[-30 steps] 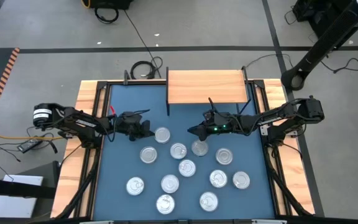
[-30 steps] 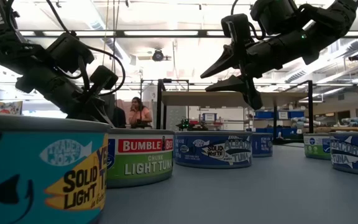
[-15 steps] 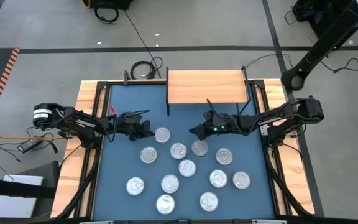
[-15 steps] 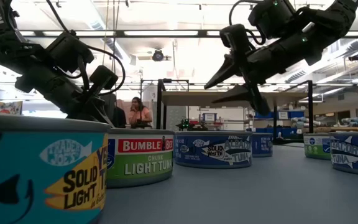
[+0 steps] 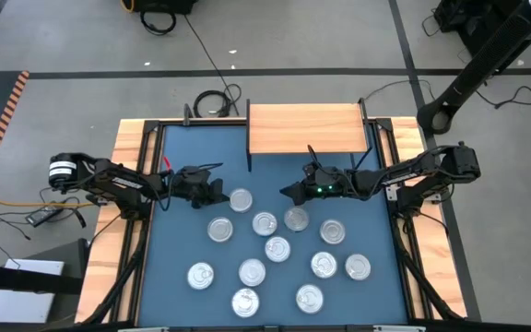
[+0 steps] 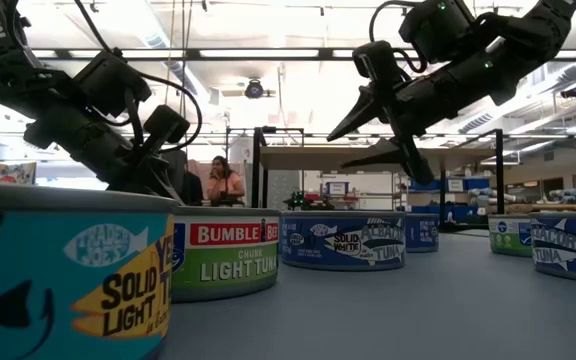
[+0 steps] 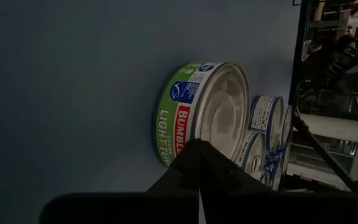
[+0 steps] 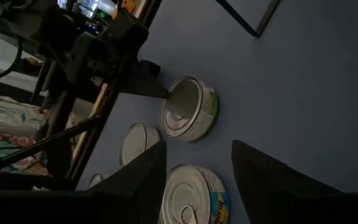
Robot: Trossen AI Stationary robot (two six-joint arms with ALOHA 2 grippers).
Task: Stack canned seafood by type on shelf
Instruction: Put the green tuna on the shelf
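Note:
Several flat tins with silver lids point(image 5: 265, 224) stand on the blue table. The light-wood shelf point(image 5: 304, 127) stands at the far edge with nothing on it. My left gripper point(image 5: 221, 195) is shut and low, its tips point(image 7: 199, 144) right beside the green-labelled Bumble Bee tin point(image 7: 194, 112), which is also the tin point(image 5: 241, 200) in the high view. My right gripper point(image 5: 286, 194) hangs open in the air point(image 6: 340, 148), slanting down toward the table's left, above the far side of the cluster near one tin point(image 5: 295, 219). Through its open fingers point(image 8: 199, 149) I see the green tin point(image 8: 188, 115). My left gripper's shut fingertips point(image 7: 191, 155) come in slanting down from the table's left, at the rim of the green tin's lid point(image 7: 229, 106). I cannot tell whether they touch it. The tin stands flat on the table.
Blue-labelled tins point(image 6: 343, 243) and a teal tin point(image 6: 68, 275) stand close to the low camera. Wooden strips point(image 5: 127, 198) edge the table. The shelf's black legs point(image 5: 250, 148) stand just behind both grippers. People show in the room beyond point(image 6: 226, 185).
My right gripper has dipped a little, its fingertips pointing lower over the tins, and it has stayed open. The tins have kept their places.

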